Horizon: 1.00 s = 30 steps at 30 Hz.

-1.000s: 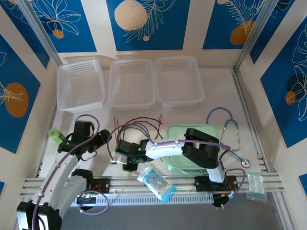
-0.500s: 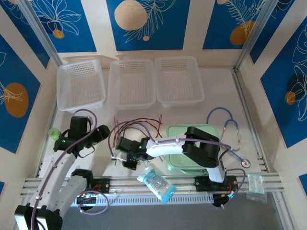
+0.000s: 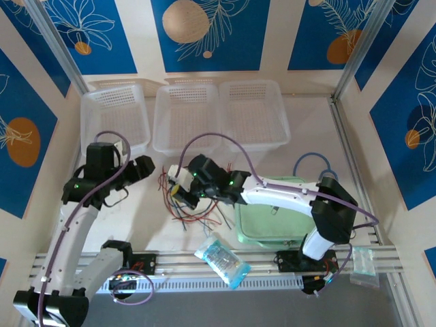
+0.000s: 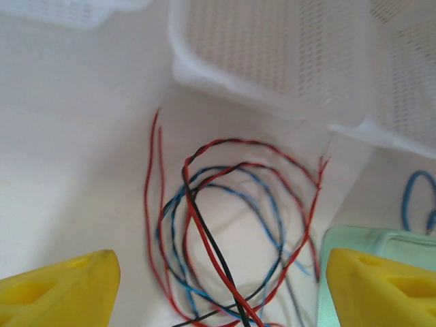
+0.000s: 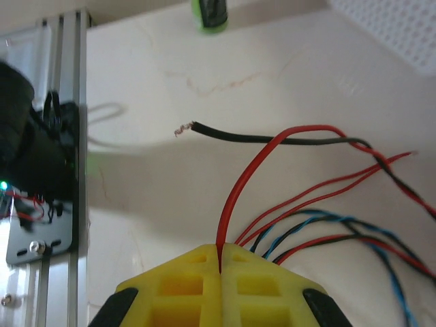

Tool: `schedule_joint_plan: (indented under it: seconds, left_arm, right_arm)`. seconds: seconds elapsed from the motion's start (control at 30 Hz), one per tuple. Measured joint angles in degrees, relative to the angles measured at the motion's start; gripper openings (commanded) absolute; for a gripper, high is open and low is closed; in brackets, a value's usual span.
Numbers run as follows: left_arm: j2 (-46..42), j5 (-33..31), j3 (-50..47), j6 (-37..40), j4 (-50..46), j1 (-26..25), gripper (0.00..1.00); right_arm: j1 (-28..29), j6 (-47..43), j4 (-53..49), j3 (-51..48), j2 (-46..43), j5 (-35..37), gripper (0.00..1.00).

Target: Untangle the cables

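Well, cables on the table, near three white baskets

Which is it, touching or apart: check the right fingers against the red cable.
Touching. Right wrist view: the red cable runs into the seam between the shut right fingers.

White tabletop enclosed by patterned walls

A white table is seen from above, closed in on three sides by cream walls on which blue panels are set, printed with white leaf outlines and orange or pale discs. An aluminium post is raised at the rear left corner and a second post at the rear right. A slotted aluminium rail is fixed along the near edge, with a white perforated strip and grey floor below. Even, soft light is cast; only faint shadows are thrown.
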Motion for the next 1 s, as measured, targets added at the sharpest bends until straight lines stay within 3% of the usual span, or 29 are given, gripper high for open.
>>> schedule_joint_plan:
  seconds: [0.33, 1.0]
  left_arm:
    - [4.87, 9.53, 7.34, -1.36, 1.38, 0.00, 0.55]
    - [9.68, 14.91, 7.19, -6.73, 7.26, -6.14, 0.43]
  right_arm:
    - [-6.86, 2.58, 3.17, 0.39, -0.44, -4.79, 0.00]
    - [-10.10, 4.85, 8.59, 3.58, -0.74, -5.92, 0.00]
